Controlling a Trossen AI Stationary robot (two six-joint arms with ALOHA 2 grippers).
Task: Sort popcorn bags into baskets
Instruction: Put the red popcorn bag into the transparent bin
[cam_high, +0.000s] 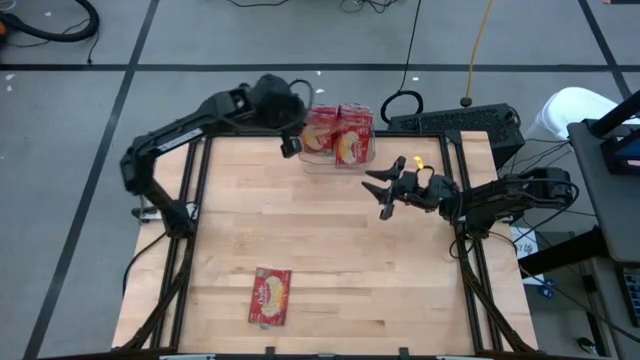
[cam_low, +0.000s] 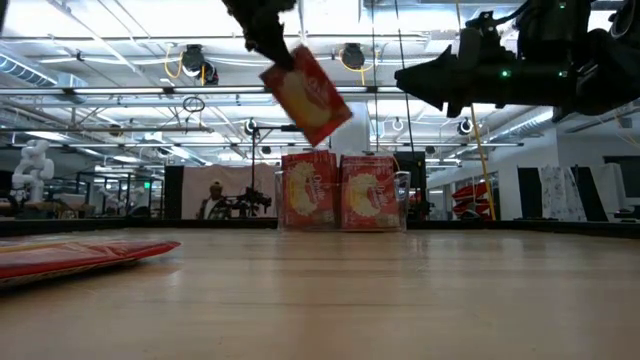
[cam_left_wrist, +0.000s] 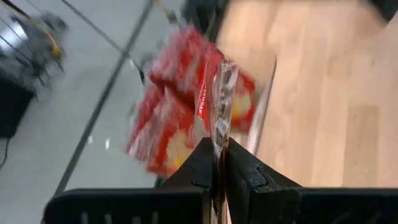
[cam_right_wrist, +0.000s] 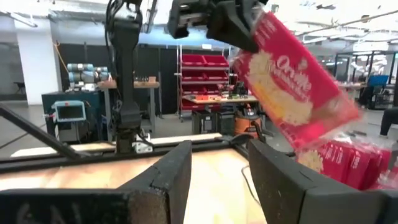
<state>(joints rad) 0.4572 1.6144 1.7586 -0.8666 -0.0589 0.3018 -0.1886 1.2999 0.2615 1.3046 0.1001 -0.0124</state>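
Currently, the wooden table (cam_high: 330, 260) is being worked from both sides by the two arms. The clear basket (cam_high: 340, 158) is sitting at the table's far edge, near the middle, and upright popcorn bags (cam_low: 340, 190) are being held inside it, standing side by side.

The left gripper (cam_high: 292, 140) is being held in the air just beside the basket, at its left end, and its jaws are being kept clamped on the edge of one red popcorn bag (cam_low: 306, 95). That bag is being hung tilted above the basket, clear of the bags below; in the left wrist view it (cam_left_wrist: 219, 106) is being seen edge-on between the fingers.

The right gripper (cam_high: 385, 190) is being held above the table to the right of the basket, apart from it, with its jaws spread and nothing between them.

One more popcorn bag (cam_high: 270, 296) is lying flat near the table's front edge, well apart from both grippers.
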